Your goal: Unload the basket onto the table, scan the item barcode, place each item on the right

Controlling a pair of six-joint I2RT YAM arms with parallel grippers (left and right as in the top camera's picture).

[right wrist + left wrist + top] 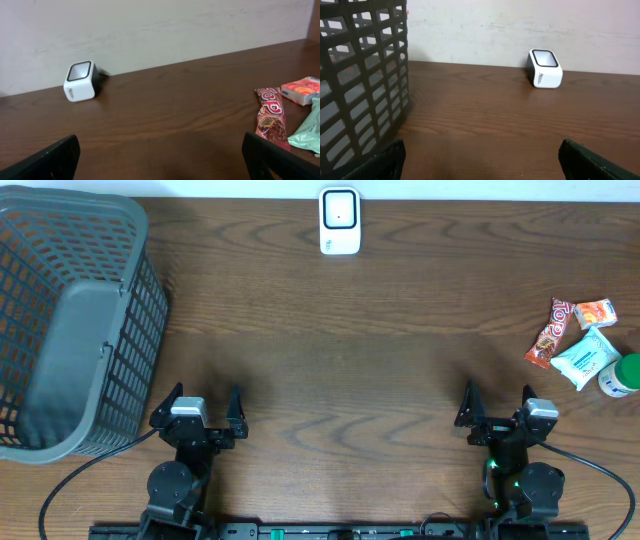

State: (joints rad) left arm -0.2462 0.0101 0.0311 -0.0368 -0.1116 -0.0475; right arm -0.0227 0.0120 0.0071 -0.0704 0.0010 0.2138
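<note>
A white barcode scanner (339, 222) with a dark window stands at the table's far edge, also seen in the left wrist view (545, 68) and the right wrist view (80, 81). The items lie at the right: a red snack bar (551, 333) (270, 117), an orange packet (596, 312) (301, 90), a mint-green packet (586, 357) (310, 130) and a green-capped bottle (622, 375). My left gripper (206, 392) (480, 160) is open and empty near the front edge. My right gripper (497, 392) (162, 157) is open and empty too, left of the items.
A large grey plastic basket (70, 320) (360, 75) fills the left side, close to the left arm. Bare brown wood lies between the grippers and the scanner. A pale wall rises behind the table.
</note>
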